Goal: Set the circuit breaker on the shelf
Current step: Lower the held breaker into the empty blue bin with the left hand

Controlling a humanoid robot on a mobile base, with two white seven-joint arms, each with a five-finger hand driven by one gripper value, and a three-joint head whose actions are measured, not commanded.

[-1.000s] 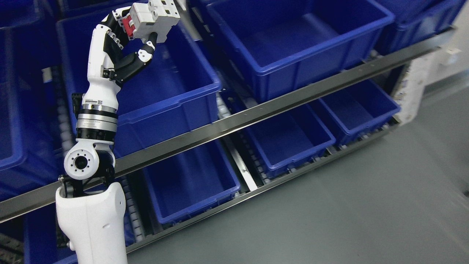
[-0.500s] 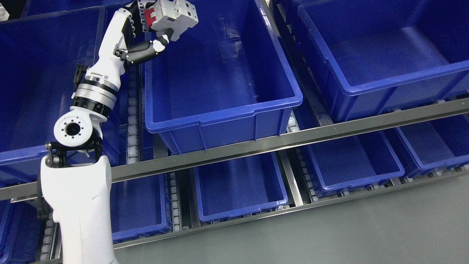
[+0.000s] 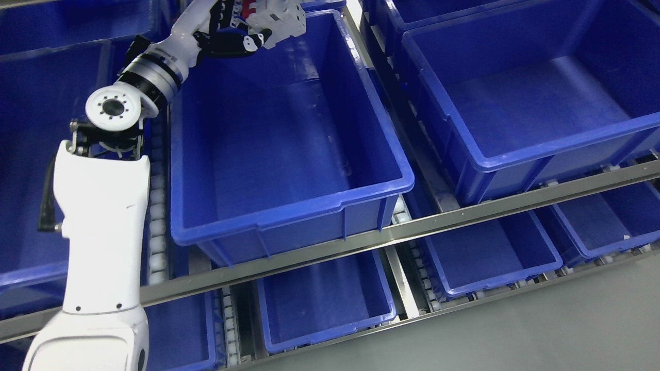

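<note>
1. Grey floor (image 3: 541, 330) fills the lower right corner; everything else is a slanting shelf (image 3: 392, 234) with metal front rails and rows of blue bins on two levels.
2. Upper level: a large middle bin (image 3: 289, 216) sits behind the front rail, with nothing visible inside. To its right stands a second large bin (image 3: 521, 149), also showing a bare floor. A third bin (image 3: 31, 154) at the far left is partly cut off by the frame edge.
3. Lower level: smaller bins under the rail — one below the middle bin (image 3: 325, 304), one to the right of it (image 3: 490, 263), and another at the far right edge (image 3: 608, 226).
4. White rollers (image 3: 154, 226) run in a strip between the left bin and the middle bin.
5. Left arm (image 3: 98, 221) comes up from the lower left corner — white shell, round elbow joint, metal wrist ring — and reaches to the top of the frame.
6. Left robot hand (image 3: 234, 28) has its fingers closed around the circuit breaker (image 3: 276, 15), thumb curled beneath it.
7. Circuit breaker: pale grey body with a red part on the upper side, held in the air at the back of the middle bin, above its rim and touching nothing but the robot hand. Its top is cut off by the frame edge.
8. Right arm does not show.
</note>
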